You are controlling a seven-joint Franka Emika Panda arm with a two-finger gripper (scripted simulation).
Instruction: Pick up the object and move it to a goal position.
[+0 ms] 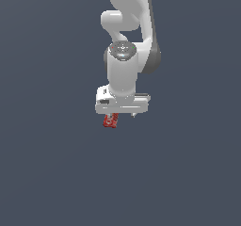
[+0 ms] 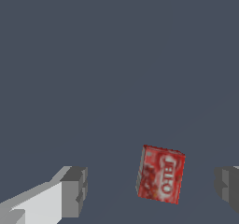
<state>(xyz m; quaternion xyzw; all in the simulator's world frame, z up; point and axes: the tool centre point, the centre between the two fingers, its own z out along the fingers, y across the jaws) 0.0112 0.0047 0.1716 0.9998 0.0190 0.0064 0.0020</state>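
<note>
Hovering above the small red boxy block (image 2: 160, 174), the white parallel-jaw gripper (image 2: 151, 190) holds its grey fingers (image 2: 74, 190) spread wide; the block sits between them, off-centre, permitting a straddling descent.

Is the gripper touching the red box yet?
Apart. The wrist view shows the red box between the open gripper's fingers, with bare floor on both sides.

In the exterior view the gripper body covers the upper part of the red box (image 1: 110, 121). In the wrist view the picture edge cuts both fingers (image 2: 74, 191).
</note>
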